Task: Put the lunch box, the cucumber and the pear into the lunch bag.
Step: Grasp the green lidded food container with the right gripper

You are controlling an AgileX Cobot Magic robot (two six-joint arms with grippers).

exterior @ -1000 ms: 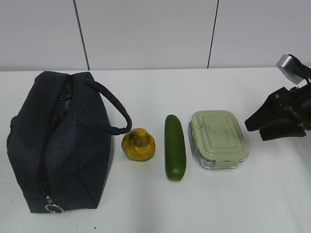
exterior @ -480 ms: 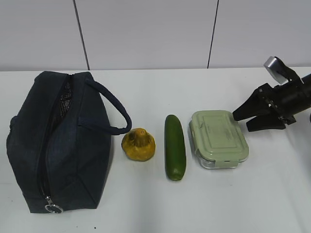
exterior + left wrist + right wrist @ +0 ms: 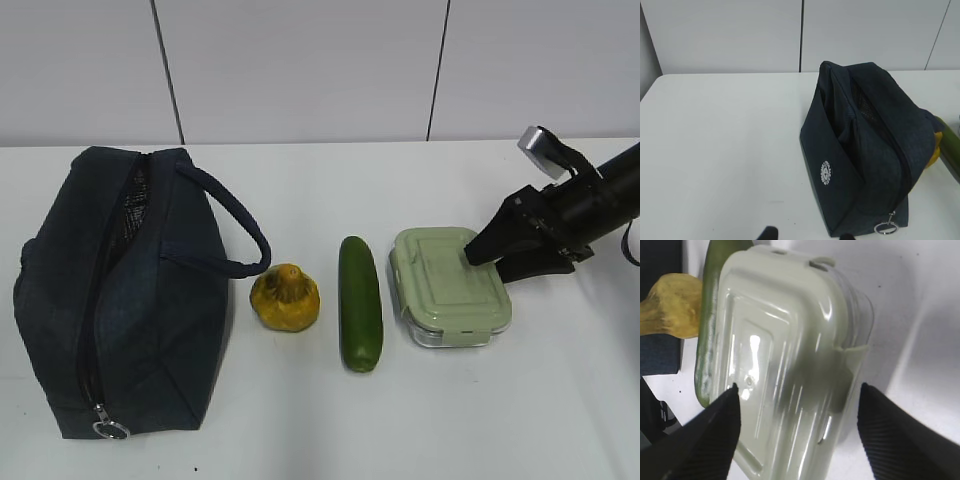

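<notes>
The navy lunch bag [image 3: 120,290] lies at the left, its top gaping, with the ring pull [image 3: 110,431] at the near end. The yellow pear [image 3: 285,298], the dark green cucumber [image 3: 360,300] and the green-lidded lunch box [image 3: 448,285] stand in a row to its right. My right gripper [image 3: 487,262] is open, with its fingertips straddling the lunch box's right end just above the lid. The right wrist view shows the lunch box [image 3: 790,355] between the open gripper's [image 3: 799,386] fingers. My left gripper [image 3: 809,235] is partly open and empty, with the bag [image 3: 865,150] in its view.
A white table [image 3: 300,190] with a grey panelled wall behind. The bag's padded handle [image 3: 235,225] loops out toward the pear. In the right wrist view the cucumber [image 3: 707,340] and pear [image 3: 672,310] lie just beyond the box.
My right gripper has moved left from the table's right edge and now reaches over the lunch box's right end. The objects have not moved.
</notes>
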